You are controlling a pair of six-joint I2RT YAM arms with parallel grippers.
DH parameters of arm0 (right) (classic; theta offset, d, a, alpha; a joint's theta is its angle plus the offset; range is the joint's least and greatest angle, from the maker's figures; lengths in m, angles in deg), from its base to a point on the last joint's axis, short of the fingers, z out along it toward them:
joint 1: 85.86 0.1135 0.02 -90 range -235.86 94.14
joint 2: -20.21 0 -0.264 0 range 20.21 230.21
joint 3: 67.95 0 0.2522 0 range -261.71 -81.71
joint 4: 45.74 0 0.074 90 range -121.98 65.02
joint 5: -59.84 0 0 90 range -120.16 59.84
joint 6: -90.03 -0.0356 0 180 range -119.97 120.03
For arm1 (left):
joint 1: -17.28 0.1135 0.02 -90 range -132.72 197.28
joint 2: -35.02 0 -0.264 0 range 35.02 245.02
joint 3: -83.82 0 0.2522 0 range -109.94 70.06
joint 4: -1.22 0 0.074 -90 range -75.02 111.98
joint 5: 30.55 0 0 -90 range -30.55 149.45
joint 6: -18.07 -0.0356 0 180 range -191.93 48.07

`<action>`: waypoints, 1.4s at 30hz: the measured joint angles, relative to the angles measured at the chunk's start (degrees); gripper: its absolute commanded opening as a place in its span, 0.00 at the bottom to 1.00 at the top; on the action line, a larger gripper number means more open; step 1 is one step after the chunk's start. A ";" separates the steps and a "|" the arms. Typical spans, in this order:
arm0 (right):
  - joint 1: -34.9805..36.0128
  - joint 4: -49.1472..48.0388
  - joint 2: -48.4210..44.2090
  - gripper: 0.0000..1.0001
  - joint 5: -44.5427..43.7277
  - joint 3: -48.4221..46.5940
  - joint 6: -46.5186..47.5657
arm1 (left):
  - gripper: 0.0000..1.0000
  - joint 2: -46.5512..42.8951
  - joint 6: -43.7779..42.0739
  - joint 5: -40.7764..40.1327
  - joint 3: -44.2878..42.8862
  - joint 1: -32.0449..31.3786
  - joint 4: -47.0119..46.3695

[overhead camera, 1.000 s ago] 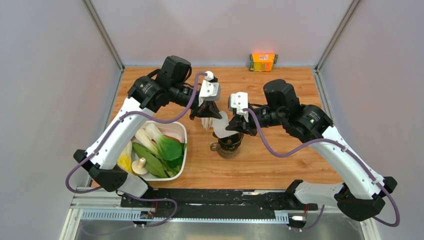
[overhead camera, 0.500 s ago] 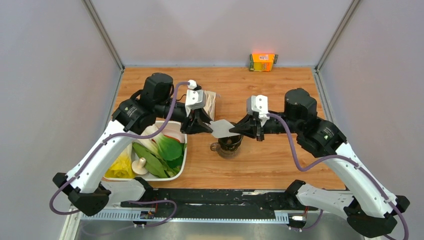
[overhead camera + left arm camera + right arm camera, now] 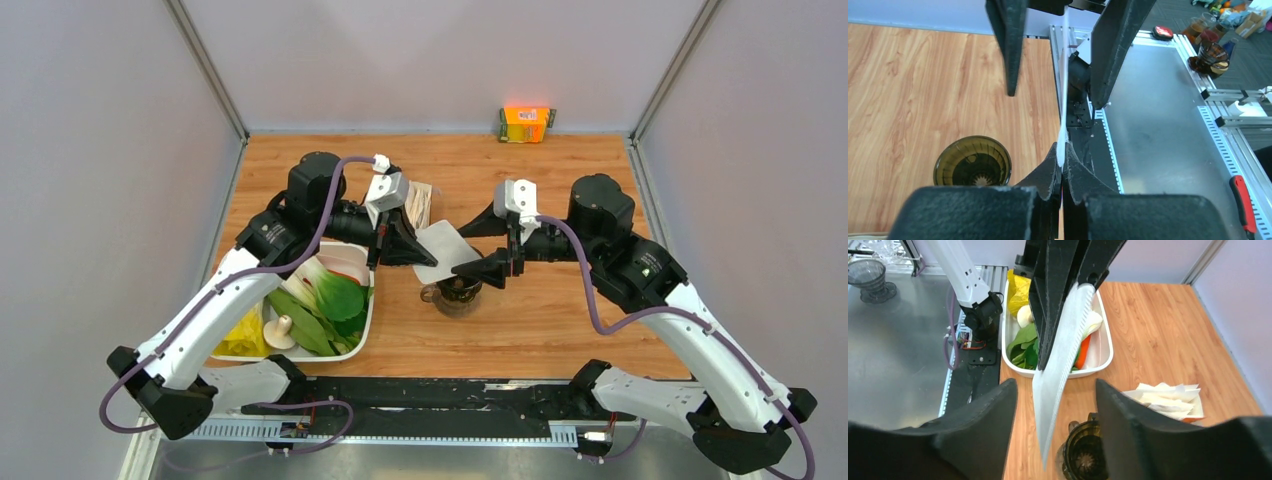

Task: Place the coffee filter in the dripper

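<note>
White, one coffee filter hangs pinched in the left pincer near one dripper, right pincer gaping.

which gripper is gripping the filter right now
The left gripper: its fingers are pinched shut on the coffee filter, while the right gripper is spread open either side of it.

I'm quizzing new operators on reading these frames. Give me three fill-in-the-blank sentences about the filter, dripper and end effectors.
1. The left end effector is shut on the ___ paper coffee filter.
2. The right end effector holds its jaws ___, one on either side of that filter.
3. The dripper is ___ inside: no filter in it yet.
Missing: white; open; empty.
</note>
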 measured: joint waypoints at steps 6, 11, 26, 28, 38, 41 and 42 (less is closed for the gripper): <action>0.00 1.42 0.44 0.74 -0.59 -0.39 0.92 | 0.00 1.55 -4.70 -0.70 -5.29 -0.11 7.58; 0.00 5.31 4.20 0.45 0.11 -4.24 4.33 | 0.00 5.31 -10.03 -1.95 -10.78 -0.85 14.95; 0.00 11.21 9.27 0.00 1.51 -7.98 7.96 | 0.65 10.08 -15.91 -2.36 -18.16 6.16 28.28; 0.00 11.67 9.07 0.00 2.16 -7.96 8.79 | 0.65 8.22 -12.83 -0.61 -16.65 10.78 25.59; 0.04 13.09 9.49 0.00 5.64 -7.93 12.00 | 0.51 -2.80 12.31 7.52 -4.20 12.92 -3.89; 0.31 13.11 9.94 0.00 5.84 -7.93 12.24 | 0.48 -2.10 15.93 7.85 -4.20 11.76 -7.96; 0.35 13.11 10.05 0.00 5.86 -7.93 12.35 | 0.48 -1.86 16.44 7.80 -4.20 11.34 -8.50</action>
